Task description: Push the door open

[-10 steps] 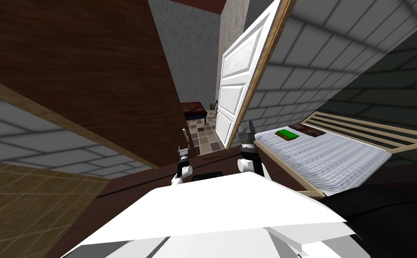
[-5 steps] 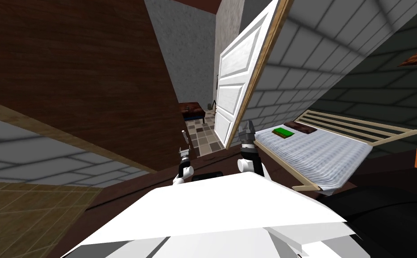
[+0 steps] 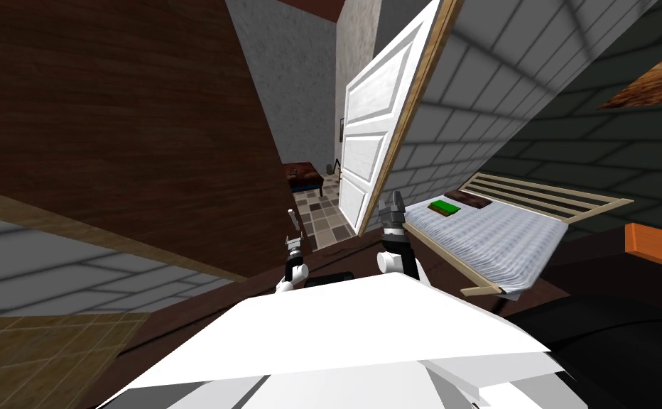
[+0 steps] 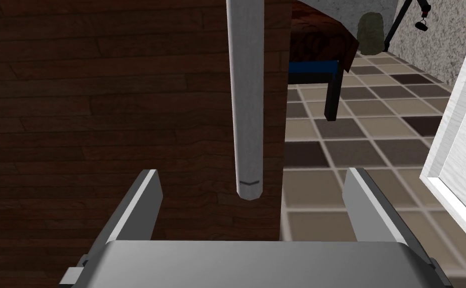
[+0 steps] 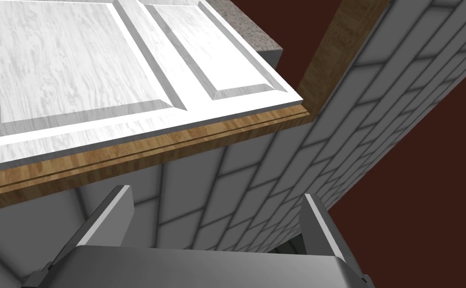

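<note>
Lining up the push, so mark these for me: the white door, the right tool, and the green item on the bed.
white door [image 3: 360, 153]: head view, middle panel.
right tool [image 3: 392, 204]: head view, between its fingertips.
green item [image 3: 443, 208]: head view, top face.

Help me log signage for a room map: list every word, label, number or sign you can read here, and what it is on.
None: no word, number or sign can be read in any view.
The white panelled door and its wooden edge are blank.
The green block on the bed shows no print.
The light grey bar in the left wrist view has a thin dark line near its tip, not a character.
</note>
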Tool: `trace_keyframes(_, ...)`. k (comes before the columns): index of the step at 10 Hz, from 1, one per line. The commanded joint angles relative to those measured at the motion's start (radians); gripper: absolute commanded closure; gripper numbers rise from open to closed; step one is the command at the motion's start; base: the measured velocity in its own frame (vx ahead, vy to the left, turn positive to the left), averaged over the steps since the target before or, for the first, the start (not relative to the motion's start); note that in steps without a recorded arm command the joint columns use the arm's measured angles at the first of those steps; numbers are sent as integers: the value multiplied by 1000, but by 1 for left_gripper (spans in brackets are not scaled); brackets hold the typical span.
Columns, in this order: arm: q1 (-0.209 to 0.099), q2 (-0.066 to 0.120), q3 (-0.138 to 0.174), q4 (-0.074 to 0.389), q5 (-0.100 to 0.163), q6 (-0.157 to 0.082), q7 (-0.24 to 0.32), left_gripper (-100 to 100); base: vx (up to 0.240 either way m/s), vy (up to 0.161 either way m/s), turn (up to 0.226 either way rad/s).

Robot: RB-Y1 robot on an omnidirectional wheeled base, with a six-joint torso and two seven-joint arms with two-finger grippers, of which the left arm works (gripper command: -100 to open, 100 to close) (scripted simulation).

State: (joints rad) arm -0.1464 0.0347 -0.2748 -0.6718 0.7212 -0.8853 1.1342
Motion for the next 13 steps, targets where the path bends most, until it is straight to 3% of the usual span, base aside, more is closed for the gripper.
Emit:
trace_keyframes(1,0,13,1,3,2,-2,4,-100,91,23,-30)
trace_keyframes(5,1,26,4,8,6,-7,11,-100,176,49,-26)
trace_keyframes(10,3,22,6,13,9,-12,19,-100,182,35,-22)
trace_keyframes(11,3,22,6,13,9,-12,19,100,-12,0,23)
trace_keyframes(13,3,22,6,13,9,-12,19,100,-25,-10,-20)
